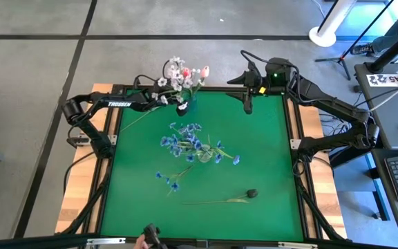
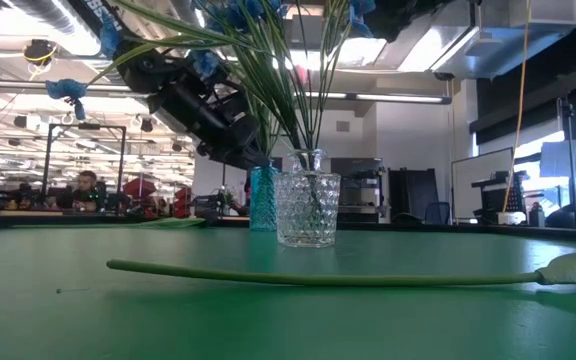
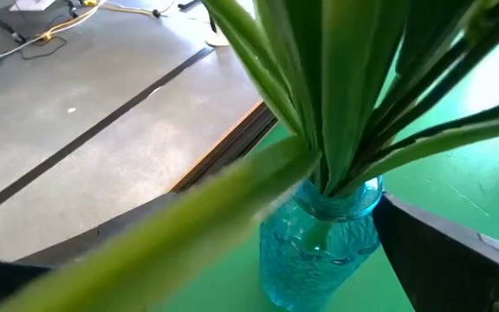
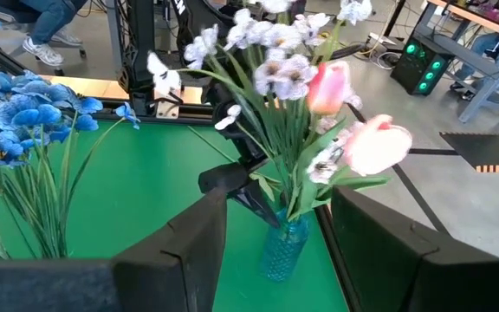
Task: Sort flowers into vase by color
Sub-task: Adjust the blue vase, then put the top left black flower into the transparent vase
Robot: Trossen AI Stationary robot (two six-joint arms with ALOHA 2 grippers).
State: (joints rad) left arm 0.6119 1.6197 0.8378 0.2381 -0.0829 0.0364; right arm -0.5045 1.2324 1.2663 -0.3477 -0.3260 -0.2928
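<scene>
Two vases stand on the green counter: a blue vase at the far edge holds white blossoms and pink tulip buds, a clear vase at centre holds blue blossoms. Left end effector, fingers spread apart, sits at the blue vase's neck. Right end effector waits at the far edge, fingers apart, holding nothing. One dark bud lies near the front.
</scene>
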